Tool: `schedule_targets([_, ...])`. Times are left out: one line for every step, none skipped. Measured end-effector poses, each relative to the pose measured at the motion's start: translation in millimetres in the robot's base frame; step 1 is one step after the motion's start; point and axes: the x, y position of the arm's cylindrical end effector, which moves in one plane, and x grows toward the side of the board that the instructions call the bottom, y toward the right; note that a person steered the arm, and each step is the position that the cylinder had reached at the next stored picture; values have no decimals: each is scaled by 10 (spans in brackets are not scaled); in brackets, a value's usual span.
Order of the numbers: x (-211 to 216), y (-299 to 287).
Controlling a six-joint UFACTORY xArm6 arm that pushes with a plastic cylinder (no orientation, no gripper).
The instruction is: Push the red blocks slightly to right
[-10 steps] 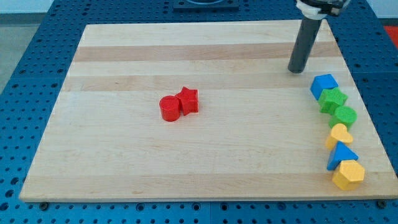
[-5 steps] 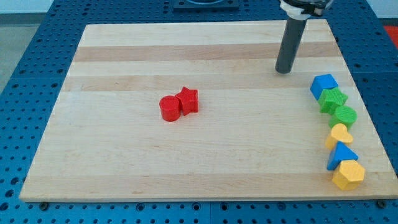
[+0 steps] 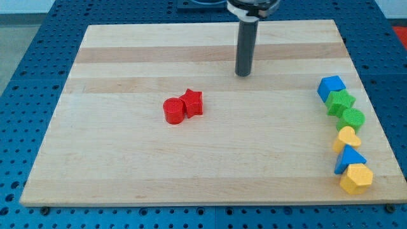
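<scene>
A red cylinder block (image 3: 172, 110) and a red star block (image 3: 193, 102) sit touching each other left of the board's middle. My tip (image 3: 243, 74) rests on the wooden board (image 3: 127, 159), above and to the right of the red star block, well apart from it. It touches no block.
Along the board's right edge runs a column of blocks: a blue cube (image 3: 331, 86), a green star (image 3: 341, 101), a green cylinder (image 3: 353, 118), a yellow heart-like block (image 3: 347, 137), a blue triangle (image 3: 349, 158) and a yellow hexagon (image 3: 356, 178).
My tip has slid left along the upper part of the board, from near the right edge toward the middle. No block has moved.
</scene>
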Motion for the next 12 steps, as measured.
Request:
schedule_targets([0, -297])
schedule_targets([0, -590])
schedule_targets([0, -909])
schedule_targets([44, -1243])
schedule_targets([300, -1483])
schedule_targets([381, -1564])
schedule_targets([436, -1582])
schedule_targets([520, -1582])
schedule_targets([554, -1582])
schedule_targets([618, -1582])
schedule_targets([670, -1582])
schedule_targets([706, -1582])
